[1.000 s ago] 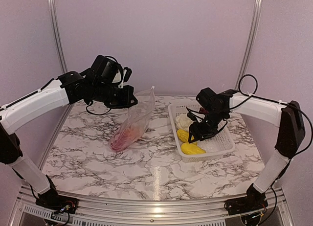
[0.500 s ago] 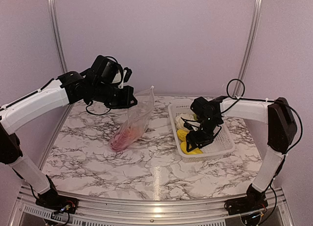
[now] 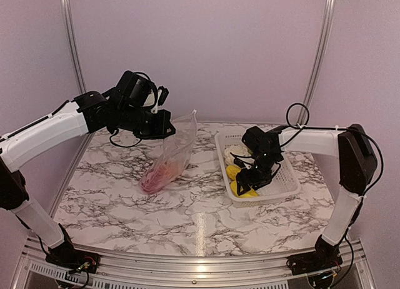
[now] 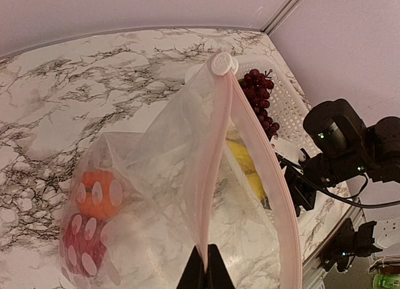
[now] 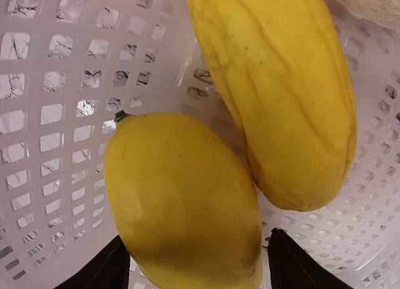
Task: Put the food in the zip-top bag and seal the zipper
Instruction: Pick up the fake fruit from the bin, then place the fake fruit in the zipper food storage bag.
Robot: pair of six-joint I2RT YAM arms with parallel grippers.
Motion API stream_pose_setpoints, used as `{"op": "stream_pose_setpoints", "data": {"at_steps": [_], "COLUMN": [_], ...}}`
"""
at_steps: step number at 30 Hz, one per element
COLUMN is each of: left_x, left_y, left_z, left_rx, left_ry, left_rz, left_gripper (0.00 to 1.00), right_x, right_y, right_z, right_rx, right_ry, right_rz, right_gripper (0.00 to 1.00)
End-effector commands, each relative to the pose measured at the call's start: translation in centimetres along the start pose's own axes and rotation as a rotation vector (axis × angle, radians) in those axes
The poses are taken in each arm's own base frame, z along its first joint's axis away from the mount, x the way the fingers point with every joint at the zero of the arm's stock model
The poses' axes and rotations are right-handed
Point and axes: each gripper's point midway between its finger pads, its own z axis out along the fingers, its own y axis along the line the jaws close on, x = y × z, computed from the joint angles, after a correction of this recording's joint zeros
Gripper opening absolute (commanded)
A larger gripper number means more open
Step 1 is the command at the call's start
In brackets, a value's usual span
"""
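Down in the white basket, at the right side of the table, the right end effector stands wide. One finger sits on either side of the rounder yellow piece, and I judge it is not yet pinched. That piece lies directly below and between the fingers. Its long axis runs from the green stem towards the wrist, so the jaws span its narrow width. The longer yellow piece lies touching it on one flank (a tight squeeze for that finger). Closing is probably the next move, and the right arm is plainly the nearer.

Well apart to the left, the left end effector is clamped on the zipper of the zip-top bag. It holds the mouth up, with the orange piece and red pepper already inside.
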Motion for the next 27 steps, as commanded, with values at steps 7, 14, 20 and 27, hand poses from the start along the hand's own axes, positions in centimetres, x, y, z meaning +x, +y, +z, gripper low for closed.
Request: {"op": "stream_pose_setpoints", "data": {"at_steps": [7, 14, 20, 27], "left_x": [0.1, 0.1, -0.3, -0.5], "left_y": [0.0, 0.1, 0.4, 0.3], "left_z": [-0.3, -0.3, -0.3, 0.0], "left_rx": [-0.006, -0.007, -0.026, -0.026], "left_ry": [0.014, 0.013, -0.009, -0.014], "left_rz": [-0.004, -0.016, -0.023, -0.026], "left_gripper": [0.00, 0.00, 0.00, 0.00], "right_x": [-0.8, -2.0, -3.3, -7.7], "right_y": [0.6, 0.5, 1.7, 5.8], "right_z": [0.3, -4.7, -8.7, -17.4], "right_rx": [-0.017, 0.036, 0.016, -0.125], "right_ry": [-0.040, -0.137, -0.229, -0.526], "right_rz": [-0.004, -0.001, -0.023, -0.073], "right_gripper": [0.68, 0.62, 0.60, 0.56]}}
